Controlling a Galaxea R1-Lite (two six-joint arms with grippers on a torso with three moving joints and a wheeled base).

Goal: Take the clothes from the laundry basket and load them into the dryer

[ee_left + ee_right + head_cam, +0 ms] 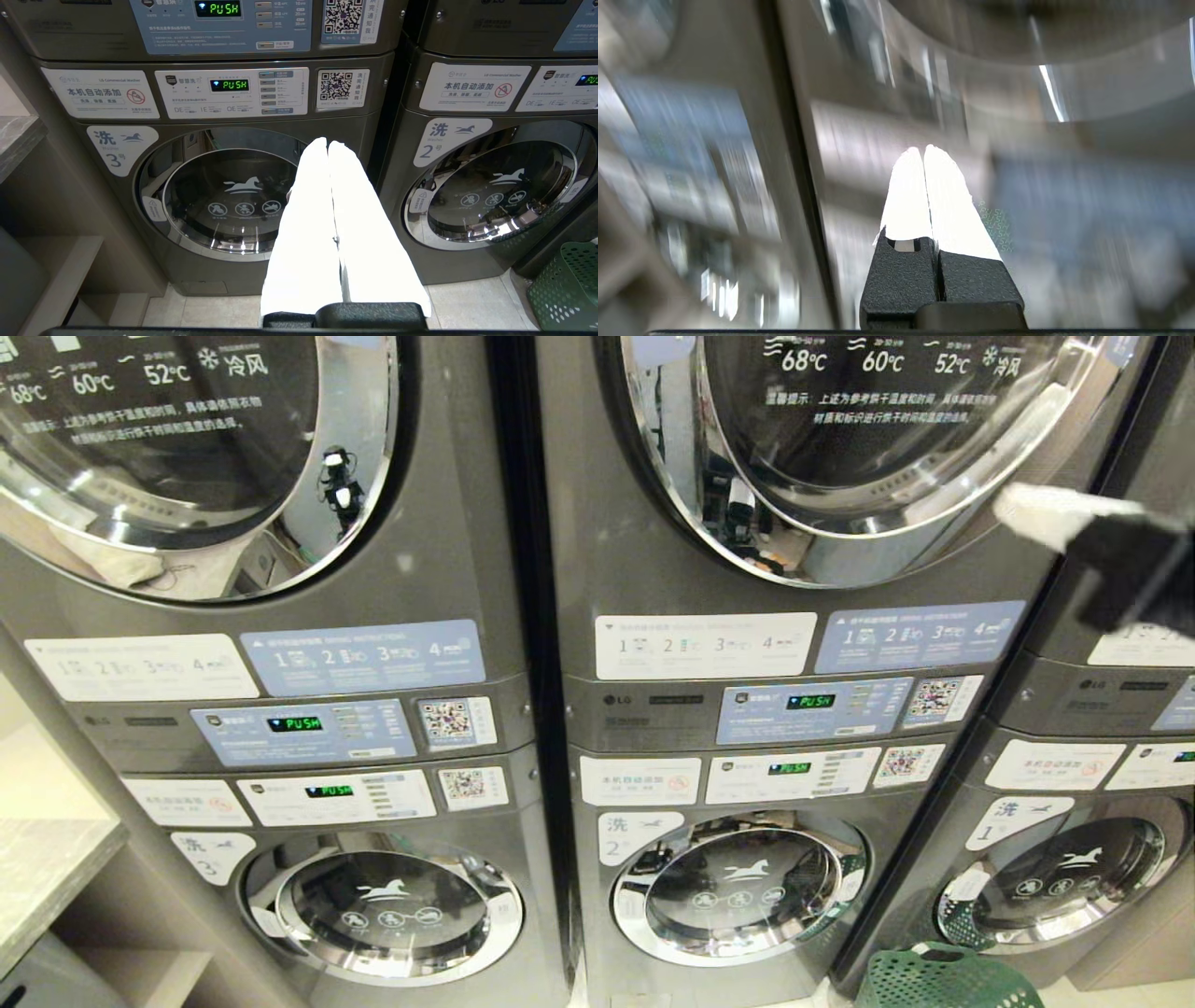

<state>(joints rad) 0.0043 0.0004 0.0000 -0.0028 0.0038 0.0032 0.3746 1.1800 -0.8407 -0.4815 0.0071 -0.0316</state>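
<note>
Head view puts the right gripper (1018,513) — jaws pressed together, empty — at the right rim of the middle dryer door (840,439), while the green laundry basket (943,980) sits on the floor far below it — nearer this arm.

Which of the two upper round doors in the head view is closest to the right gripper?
The upper door of the middle machine. The right gripper, shut and empty, is raised beside that door's lower right rim, while the upper door of the left machine is far from it.
</note>
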